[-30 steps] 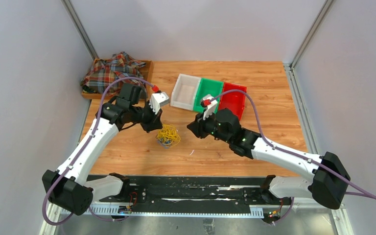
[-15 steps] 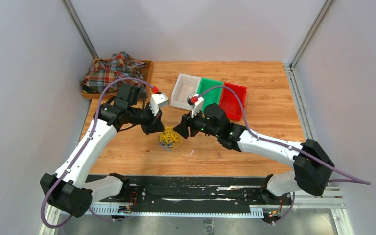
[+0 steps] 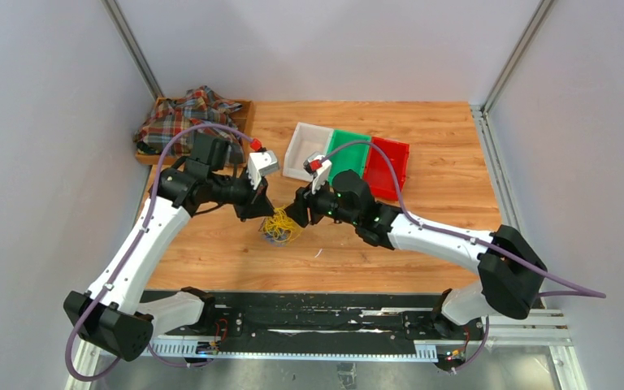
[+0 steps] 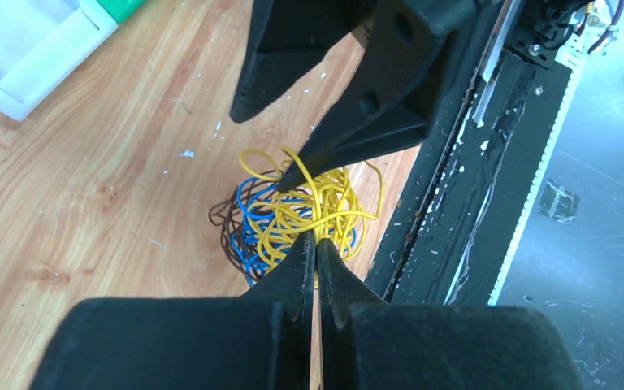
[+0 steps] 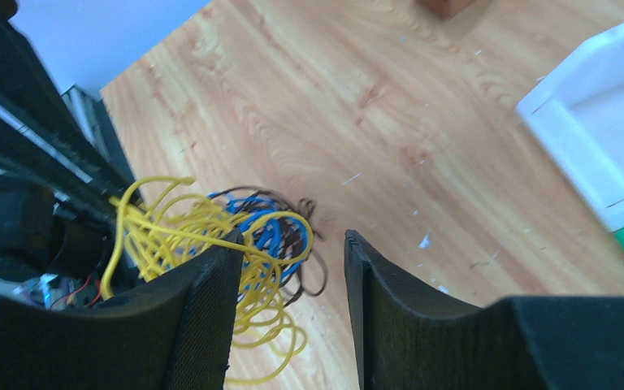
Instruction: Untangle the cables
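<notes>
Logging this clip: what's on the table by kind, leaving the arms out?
Bins: 3 (white bin, green bin, red bin)
Cable tangle of yellow, blue and dark wire: 1
Plaid cloth: 1
Wooden tray under the cloth: 1
Total: 6

Cables (image 3: 279, 229) partly hidden beneath right gripper (image 3: 294, 218) in top view, near loops behind its finger in wrist view, white bin (image 4: 24, 41) cut off by wrist views' edges, single strands untraceable.
</notes>
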